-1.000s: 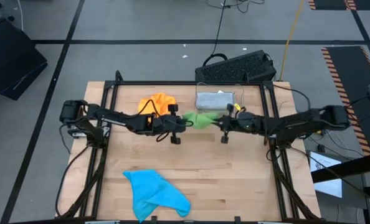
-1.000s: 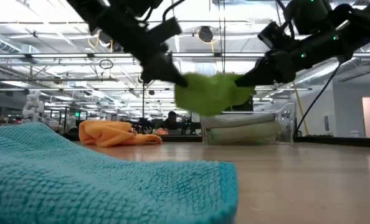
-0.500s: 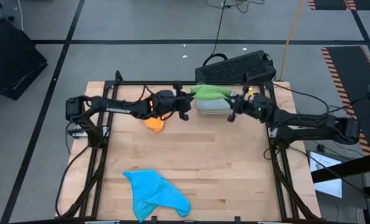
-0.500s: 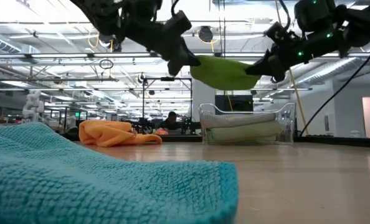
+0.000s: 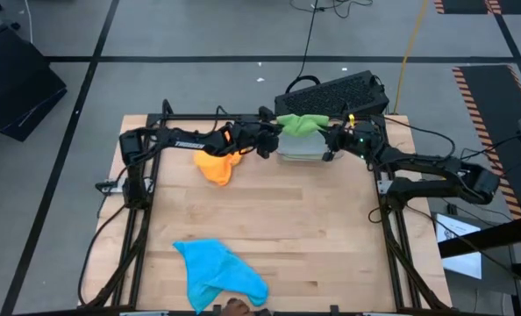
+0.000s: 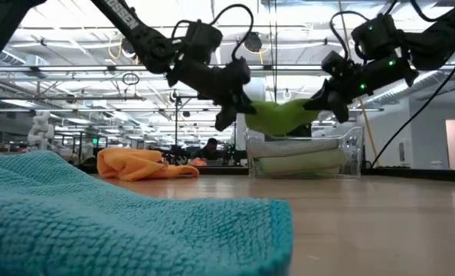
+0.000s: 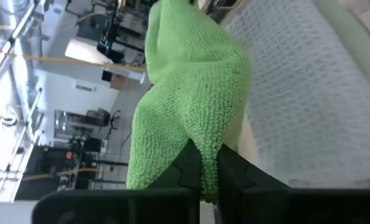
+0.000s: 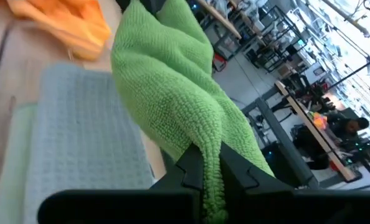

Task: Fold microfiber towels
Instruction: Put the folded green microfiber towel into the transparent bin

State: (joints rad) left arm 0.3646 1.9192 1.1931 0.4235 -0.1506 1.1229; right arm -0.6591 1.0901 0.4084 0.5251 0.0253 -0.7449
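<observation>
- The left gripper (image 5: pixel 270 143) was pinched tight on 1 end of the bright green towel (image 5: pixel 301 125), at the far edge of the table (image 5: pixel 331 254).
- The right gripper (image 5: pixel 332 145) was clamped on the other end of the same towel; in each wrist view the cloth came straight out from between the 2 dark fingers (image 7: pixel 191 167).
- The bright green towel hung between the 2 grippers, sagging in the middle, directly above the clear plastic bin (image 6: pixel 351 148) and just over its rim in the low view.
- Inside the bin lay a folded grey towel (image 5: pixel 301 146) on top of a pale green one (image 6: pixel 300 164).
- The orange towel (image 5: pixel 217 165) lay crumpled on the table just left of the bin, partly under the left arm.
- The blue towel (image 5: pixel 217 271) lay bunched at the near edge, well apart from both arms.
- The wide middle of the table between the blue towel and the bin held nothing else.
- A large black case sat just beyond the table's far edge, behind the bin.
</observation>
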